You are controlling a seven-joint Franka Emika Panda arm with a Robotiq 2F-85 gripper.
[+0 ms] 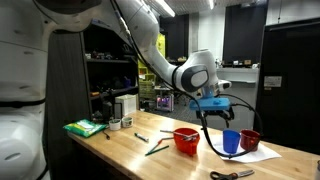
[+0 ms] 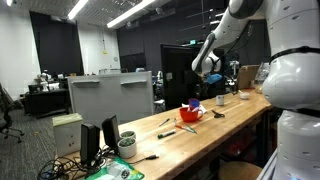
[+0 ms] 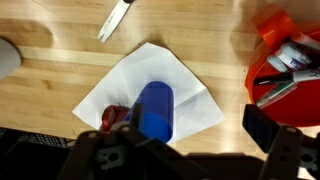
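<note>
My gripper (image 1: 212,118) hangs open and empty above the wooden table (image 1: 130,152). It is between a red container (image 1: 186,140) and a blue cup (image 1: 231,142). The blue cup stands on a white sheet of paper (image 1: 258,155) next to a red cup (image 1: 249,139). In the wrist view the blue cup (image 3: 153,110) is just below my open jaws (image 3: 180,140), towards the left finger. The red cup (image 3: 115,117) is partly hidden behind it. The paper (image 3: 150,75) lies under both. The red container (image 3: 285,60) holds tools at the right edge. The arm also shows in an exterior view (image 2: 207,80).
Scissors (image 1: 232,174) lie near the table's front edge. Pens and small tools (image 1: 155,147) lie left of the red container. A green packet (image 1: 85,128) and small containers (image 1: 122,112) sit at the far left. A white tool tip (image 3: 115,20) shows at the top of the wrist view.
</note>
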